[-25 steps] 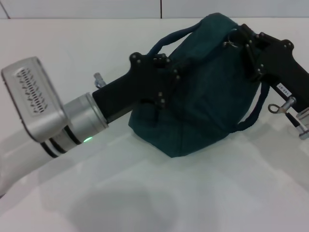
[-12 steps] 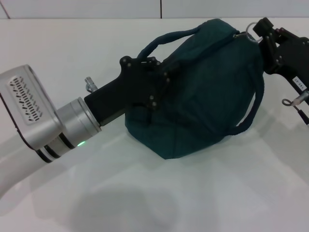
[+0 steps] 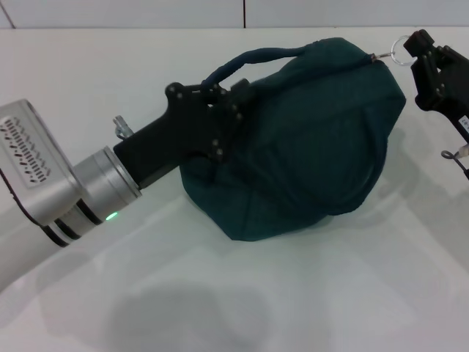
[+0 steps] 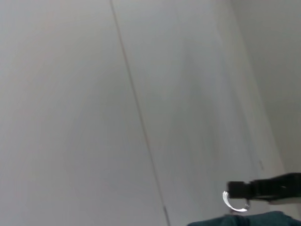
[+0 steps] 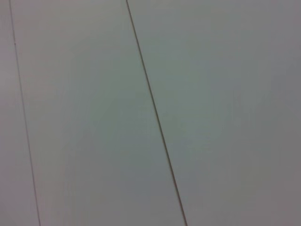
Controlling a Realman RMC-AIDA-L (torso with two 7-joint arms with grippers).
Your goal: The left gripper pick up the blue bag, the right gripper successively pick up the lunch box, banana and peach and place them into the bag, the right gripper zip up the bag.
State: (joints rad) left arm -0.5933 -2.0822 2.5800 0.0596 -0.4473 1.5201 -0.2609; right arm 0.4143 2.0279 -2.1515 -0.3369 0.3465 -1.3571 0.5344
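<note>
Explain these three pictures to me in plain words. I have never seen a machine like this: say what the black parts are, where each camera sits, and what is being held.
This is a two-armed robot. The head camera looks down at a white table. A blue bag lies there, looking closed. The left gripper, a black claw, grips the bag's side by its handle. The right gripper pinches the zipper's metal ring at the bag's far right end. The left wrist camera mostly shows wall, with the right gripper and ring in a corner. The right wrist camera shows only wall. No food is visible.
</note>
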